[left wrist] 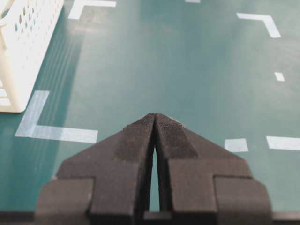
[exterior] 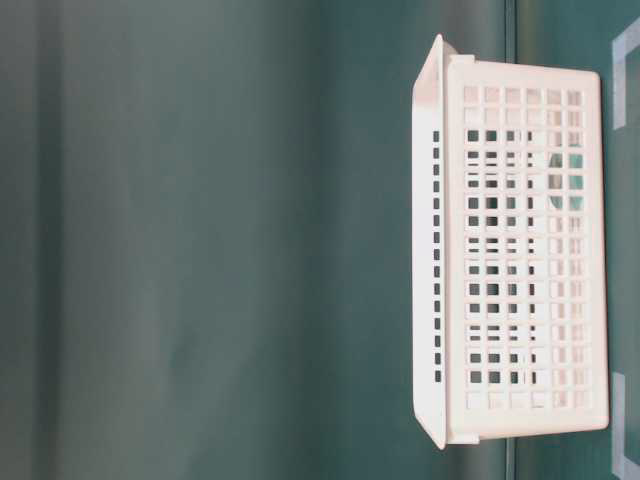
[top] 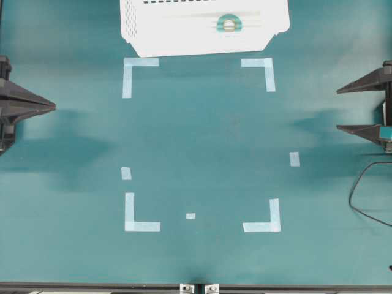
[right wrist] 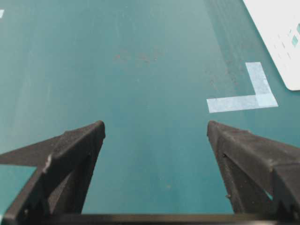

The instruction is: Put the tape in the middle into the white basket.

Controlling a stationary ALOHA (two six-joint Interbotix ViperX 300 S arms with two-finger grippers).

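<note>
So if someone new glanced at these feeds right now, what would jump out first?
The white basket at the far edge of the table, with the tape roll already lying inside it. Then the pale tape corner marks framing a square of green table with nothing on it, and the two arms parked at the sides: left gripper shut, right gripper wide open.

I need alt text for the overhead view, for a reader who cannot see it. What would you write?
Seen from above, the tape lies inside the white basket at the far edge of a teal table. Pale tape corner marks outline a rectangle with nothing standing in it. The left gripper sits shut at the left edge and the right gripper open at the right.
</note>
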